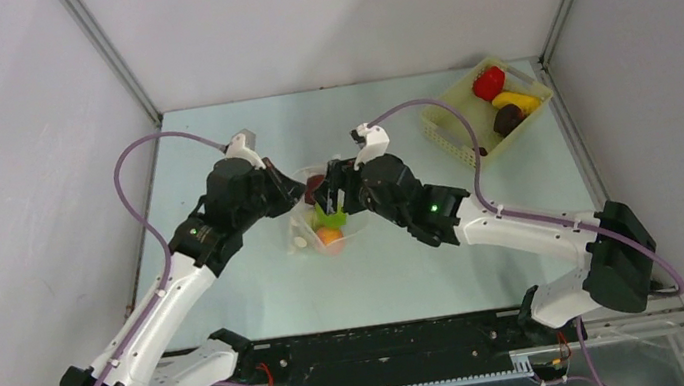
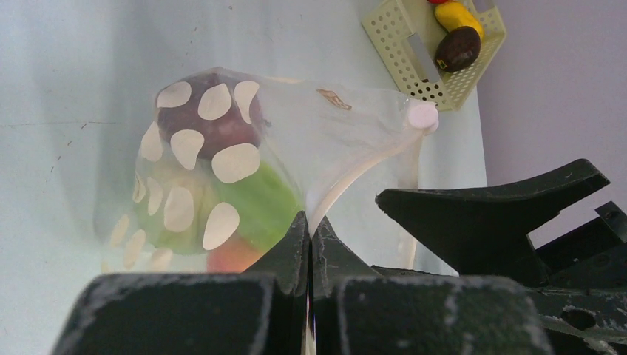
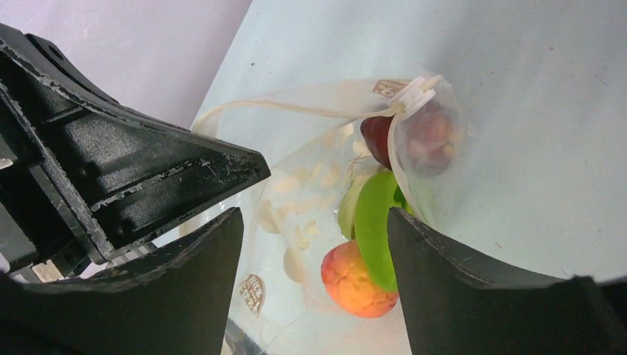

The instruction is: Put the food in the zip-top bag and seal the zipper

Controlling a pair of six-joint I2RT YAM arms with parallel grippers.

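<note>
Clear plastic of the zip-top bag (image 1: 308, 233) is sitting mid-table, with maroon, green and orange food (image 3: 355, 285) inside. Your left gripper (image 2: 309, 237) is clamping the zipper (image 2: 355, 177); your right gripper (image 3: 314, 222) is standing wide, straddling the mouth. Open table (image 1: 381, 283) is showing nearer you; the basket (image 1: 446, 133) is sitting well apart, far right corner.

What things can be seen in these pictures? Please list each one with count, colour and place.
bag: one, clear, middle of the table
food in bag: four seen, maroon piece, bright green piece, pale green piece, orange piece
basket: one, pale yellow, far right corner
food in basket: three, red piece, yellow piece, dark piece
table: one, pale green, under everything
left claw: one, black, shut on the bag's edge
right claw: one, black, open at the bag
</note>
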